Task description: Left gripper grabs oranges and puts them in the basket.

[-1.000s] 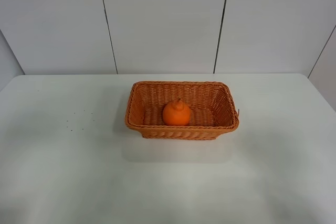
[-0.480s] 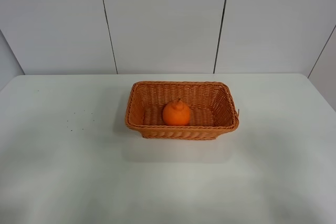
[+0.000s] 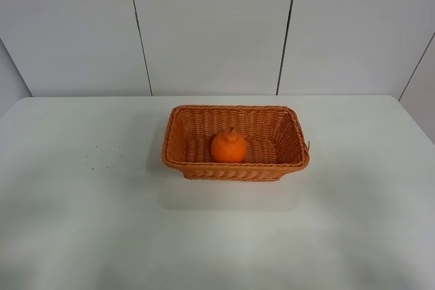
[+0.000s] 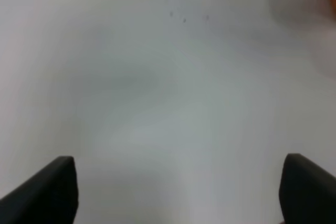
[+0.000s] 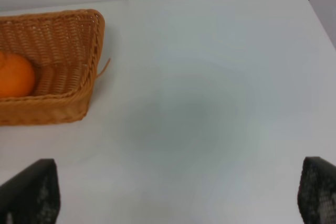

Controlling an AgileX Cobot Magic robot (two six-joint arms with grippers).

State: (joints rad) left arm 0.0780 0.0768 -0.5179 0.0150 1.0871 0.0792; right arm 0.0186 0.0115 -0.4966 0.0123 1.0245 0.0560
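At the bottom corners of each wrist view, the fingertips of the left gripper [image 4: 176, 192] and right gripper [image 5: 178, 195] were seen spread wide, nothing held. Farther back, near the centre of the head view, the orange [image 3: 228, 146] was seated inside the basket [image 3: 178, 130] on the table [image 3: 81, 222].

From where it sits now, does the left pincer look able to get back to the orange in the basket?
Probably yes. The orange sits uncovered in the open-topped basket, and nothing stands on the table around it. The left pincer is open and empty over bare table, so a reach from above looks free.
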